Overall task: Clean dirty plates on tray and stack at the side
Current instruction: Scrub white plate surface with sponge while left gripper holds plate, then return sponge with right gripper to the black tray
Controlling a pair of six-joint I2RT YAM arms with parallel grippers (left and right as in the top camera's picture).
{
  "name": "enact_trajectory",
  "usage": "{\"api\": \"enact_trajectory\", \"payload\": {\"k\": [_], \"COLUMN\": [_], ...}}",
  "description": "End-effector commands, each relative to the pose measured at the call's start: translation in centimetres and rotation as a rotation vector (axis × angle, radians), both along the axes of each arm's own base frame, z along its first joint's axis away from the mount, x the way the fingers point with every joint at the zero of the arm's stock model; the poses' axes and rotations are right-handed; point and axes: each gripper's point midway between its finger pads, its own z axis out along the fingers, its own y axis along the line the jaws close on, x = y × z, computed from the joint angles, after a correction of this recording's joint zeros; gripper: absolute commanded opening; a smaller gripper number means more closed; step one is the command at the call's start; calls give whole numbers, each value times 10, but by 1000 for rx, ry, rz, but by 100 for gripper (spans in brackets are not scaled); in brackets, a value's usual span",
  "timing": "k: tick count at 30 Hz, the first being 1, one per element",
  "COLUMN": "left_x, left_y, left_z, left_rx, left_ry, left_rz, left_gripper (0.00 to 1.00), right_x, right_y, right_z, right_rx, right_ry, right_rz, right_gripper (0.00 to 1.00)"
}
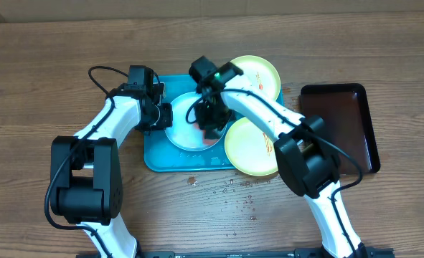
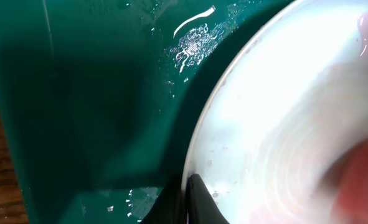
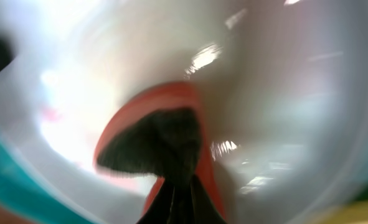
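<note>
Tray sits mid-table, long side parallel w/ the near edge. White plate lies flat inside it, toward the tray's left half.

L gripper is at the plate's left rim. In the left wrist view its fingertips are pressed together on the rim of the plate, pinching it, w/ wet tray floor beside it.

R gripper is over the plate's right part, pointing down. In the right wrist view its fingers are closed on a sponge, red w/ a dark face, which is pressed onto the pale plate centre. That view is blurred; a faint pink smear shows at the left. A bit of red sponge shows under the gripper in the overhead view.

Two green-rimmed plates: one by the tray's far-right corner, toward the table's far edge; the other overlapping the tray's right rim, partly on the table. The R arm crosses between them.

Dark tray lies near the table's right edge, apart from the plates. Water drops are scattered on the wood between the tray and the near edge.
</note>
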Motion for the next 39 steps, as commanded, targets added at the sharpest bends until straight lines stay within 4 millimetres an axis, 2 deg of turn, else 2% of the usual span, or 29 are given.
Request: {"api": "enact_trajectory", "payload": {"k": [1, 7, 9, 11, 15, 18, 21, 24, 27, 29, 32, 35, 39], "left_x": [-11, -10, -9, -9, -9, -9, -7, -3, -1, 1, 5, 11, 17], "left_y": [5, 5, 5, 4, 4, 4, 4, 5, 11, 16, 20, 22, 23], "left_z": [-17, -17, -17, -17, -17, -14, -8, 1, 12, 22, 38, 59, 87], "left_rx": [33, 33, 33, 33, 33, 33, 32, 39, 72, 100, 127, 136, 146], "left_ry": [46, 40, 38, 38, 38, 33, 26, 9, 2, -3, -21, -60, -120], "left_rz": [-12, -12, -12, -12, -12, -12, -12, -9, -1, 3, 2, 2, 0], "left_gripper": [4, 4, 4, 4, 4, 4, 4, 5, 4, 4, 4, 5, 4], "right_x": [37, 50, 52, 51, 47, 43, 39, 37, 33, 27, 12, 2, 0], "right_y": [-17, -10, -18, -33, -79, -125, -178, -220, -261, -289, -327, -352, -361], "right_z": [24, 95, 120, 145, 191, 223, 245, 260, 260, 247, 213, 174, 132], "right_rx": [-76, 51, 72, 81, 90, 82, 30, 16, -25, -81, -166, -189, -166], "right_ry": [-139, -185, -200, -214, -246, -278, -317, -356, -351, -311, -198, -91, -25], "right_rz": [-40, -66, -82, -108, -188, -272, -375, -454, -539, -599, -679, -758, -795], "right_gripper": [4, 4, 4, 4, 4, 4, 4, 4, 4, 4, 4, 4, 4]}}
